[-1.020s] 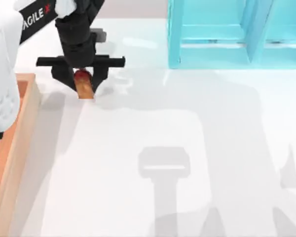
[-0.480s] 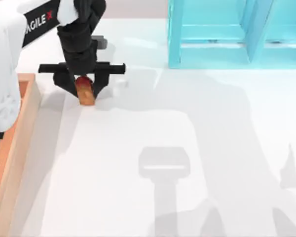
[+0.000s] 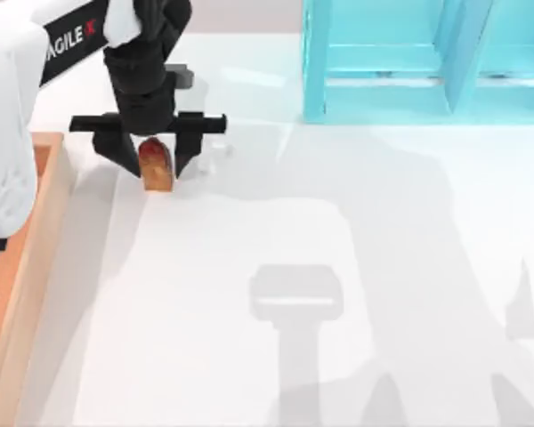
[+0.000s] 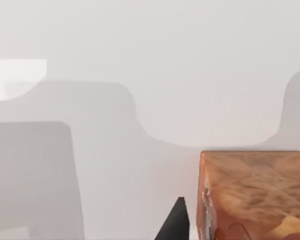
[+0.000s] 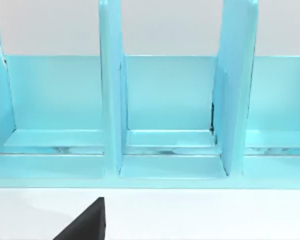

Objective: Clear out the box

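The left gripper (image 3: 157, 158), jaws open around a small orange-brown wooden block (image 3: 157, 169) just right of the shallow light-brown wooden box (image 3: 37, 222) at the table's left edge, should back away gently.

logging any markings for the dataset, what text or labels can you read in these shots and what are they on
"AGILE" in white letters, followed by a red mark that looks like an X, on the black band of the left arm in the top view; the first letter is partly cut off.
No text on the brown block under the left gripper, the box, the turquoise shelf or the table.
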### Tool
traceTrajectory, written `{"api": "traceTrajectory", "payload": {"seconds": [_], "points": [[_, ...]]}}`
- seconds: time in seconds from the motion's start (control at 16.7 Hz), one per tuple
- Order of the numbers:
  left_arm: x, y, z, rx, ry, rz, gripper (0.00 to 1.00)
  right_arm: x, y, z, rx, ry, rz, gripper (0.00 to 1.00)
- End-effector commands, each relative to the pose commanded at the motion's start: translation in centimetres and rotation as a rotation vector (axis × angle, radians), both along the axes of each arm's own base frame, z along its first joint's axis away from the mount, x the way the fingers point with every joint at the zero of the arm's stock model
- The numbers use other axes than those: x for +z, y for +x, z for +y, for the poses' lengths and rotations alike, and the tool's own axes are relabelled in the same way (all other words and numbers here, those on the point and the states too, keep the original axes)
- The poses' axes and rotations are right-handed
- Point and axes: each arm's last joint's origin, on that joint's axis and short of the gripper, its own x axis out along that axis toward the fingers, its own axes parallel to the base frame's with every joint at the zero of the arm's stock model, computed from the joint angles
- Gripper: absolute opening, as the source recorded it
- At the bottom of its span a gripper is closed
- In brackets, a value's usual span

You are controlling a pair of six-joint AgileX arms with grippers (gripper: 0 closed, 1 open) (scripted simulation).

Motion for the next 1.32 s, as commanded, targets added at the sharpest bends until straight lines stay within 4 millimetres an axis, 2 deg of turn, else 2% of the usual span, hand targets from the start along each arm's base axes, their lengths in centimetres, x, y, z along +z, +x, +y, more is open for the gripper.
{"api": "traceTrajectory", "payload": {"seconds": [0.18, 0.24, 0.9, 1.14, 1.32], "points": [[0.0, 0.0, 0.0, 0.000, 0.000, 0.000, 0.98, 0.0, 0.0, 0.0, 0.000, 0.000, 0.000, 1.00], [0.0, 0.0, 0.0, 0.000, 0.000, 0.000, 1.00, 0.0, 0.0, 0.0, 0.000, 0.000, 0.000, 1.00], [0.3, 0.2, 0.0, 0.001, 0.003, 0.008, 1.00, 0.0, 0.0, 0.0, 0.000, 0.000, 0.000, 1.00], [3.2, 0.5, -0.1, 0.001, 0.001, 0.002, 1.00, 0.0, 0.0, 0.0, 0.000, 0.000, 0.000, 1.00], [4.7, 0.5, -0.1, 0.001, 0.001, 0.004, 1.00, 0.0, 0.0, 0.0, 0.000, 0.000, 0.000, 1.00]]}}
